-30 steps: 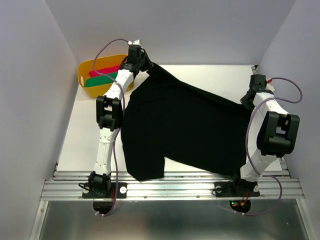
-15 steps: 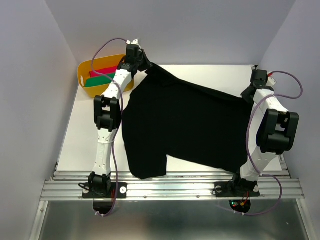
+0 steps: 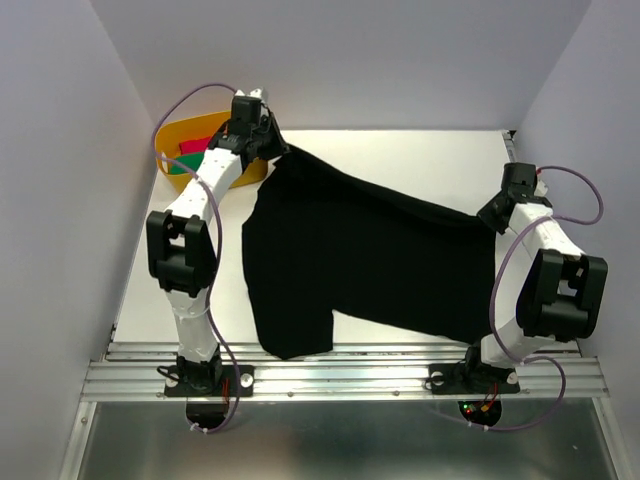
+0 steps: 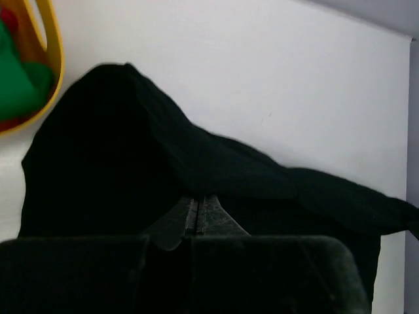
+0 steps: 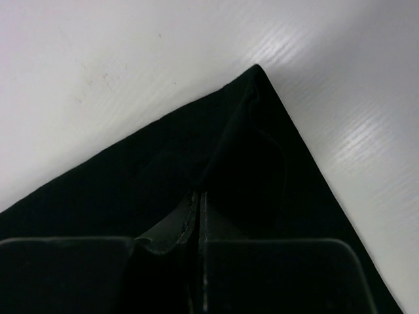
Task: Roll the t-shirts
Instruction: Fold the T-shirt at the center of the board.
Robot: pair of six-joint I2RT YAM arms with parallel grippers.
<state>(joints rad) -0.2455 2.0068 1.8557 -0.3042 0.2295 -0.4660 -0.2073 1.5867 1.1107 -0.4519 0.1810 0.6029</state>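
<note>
Here, black t-shirt (image 3: 370, 260) spread across white table (image 3: 420, 155), left pincer (image 3: 272, 150) clamped on its upper-left corner beside yellow tub (image 3: 165, 135), right pincer (image 3: 492, 212) clamped on its right corner.

We see one plain black t-shirt (image 3: 370, 250) of matte cloth, unrolled and spread across the counter (image 3: 420, 160). Its far edge runs taut on a slant from near the far-left corner to the right edge, while a flap reaches the near edge left of centre.
</note>
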